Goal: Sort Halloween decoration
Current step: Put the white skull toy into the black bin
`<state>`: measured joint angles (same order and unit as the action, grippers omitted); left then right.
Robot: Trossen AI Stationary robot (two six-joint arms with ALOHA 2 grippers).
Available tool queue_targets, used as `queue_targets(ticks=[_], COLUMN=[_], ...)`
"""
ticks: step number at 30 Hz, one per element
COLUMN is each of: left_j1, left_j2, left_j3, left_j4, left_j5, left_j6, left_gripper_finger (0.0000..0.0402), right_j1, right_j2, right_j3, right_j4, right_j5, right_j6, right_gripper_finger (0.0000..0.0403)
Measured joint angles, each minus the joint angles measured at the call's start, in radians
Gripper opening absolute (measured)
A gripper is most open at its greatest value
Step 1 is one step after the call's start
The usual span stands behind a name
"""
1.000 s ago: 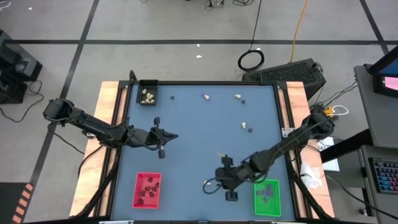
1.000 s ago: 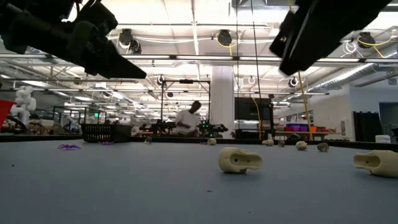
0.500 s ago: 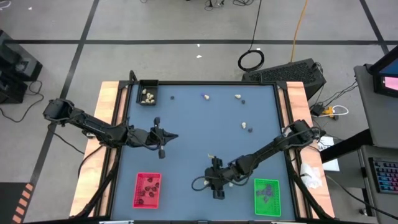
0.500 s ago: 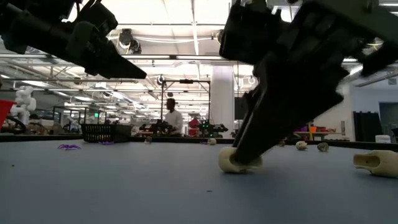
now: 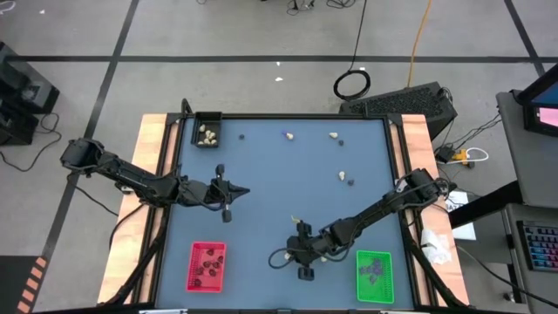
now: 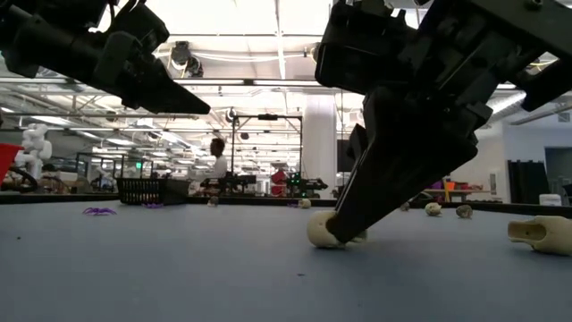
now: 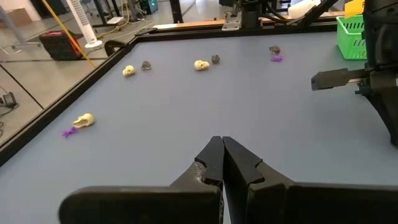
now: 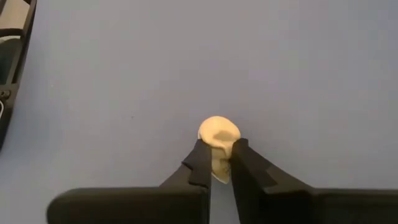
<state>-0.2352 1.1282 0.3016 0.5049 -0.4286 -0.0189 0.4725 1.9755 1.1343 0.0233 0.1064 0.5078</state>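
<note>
The decoration is scattered on the blue table (image 5: 261,166). A cream-white lump (image 8: 217,134) lies near the front edge, and my right gripper (image 8: 217,152) is shut on it, also seen in the low view (image 6: 344,224). More cream and black lumps (image 5: 333,135) lie near the far edge. Another cream lump (image 6: 541,234) rests on its side at the low view's right. My left gripper (image 7: 222,140) hangs shut and empty over the table's left middle (image 5: 244,191). My right gripper pinches the cream-white lump's near end (image 8: 220,163) between its two fingertips. The fingers (image 6: 375,192) slant down at it from the table's right side. The lump's rounded end (image 6: 320,234) sticks out past the fingertips, down at the table surface.
A black tray (image 5: 207,131) with cream lumps stands at the far left corner. A red tray (image 5: 207,266) with black lumps sits at the near left, a green tray (image 5: 375,275) at the near right. A person (image 6: 217,161) moves in the room behind.
My right gripper has come down and toward the table's left onto the cream lump and has taken hold of it. The lump, which lay lengthwise on the table, has shifted slightly left in the low view.
</note>
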Motion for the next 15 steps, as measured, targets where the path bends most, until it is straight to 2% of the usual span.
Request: queue_targets(ticks=[12,15], left_j1=[0.000,0.000], left_j2=[0.000,0.000], left_j3=[0.000,0.000], left_j4=[0.001,0.001], left_j5=[0.000,0.000], left_j6=[0.000,0.000], left_gripper_finger=[0.0001,0.0001], right_j1=[-0.025,-0.036], right_j2=[0.002,0.002], right_j3=[0.006,0.010], right_j4=[0.008,0.006], right_j5=[0.027,0.025], right_j6=[-0.070,-0.064], right_gripper_finger=[0.0026,0.0037])
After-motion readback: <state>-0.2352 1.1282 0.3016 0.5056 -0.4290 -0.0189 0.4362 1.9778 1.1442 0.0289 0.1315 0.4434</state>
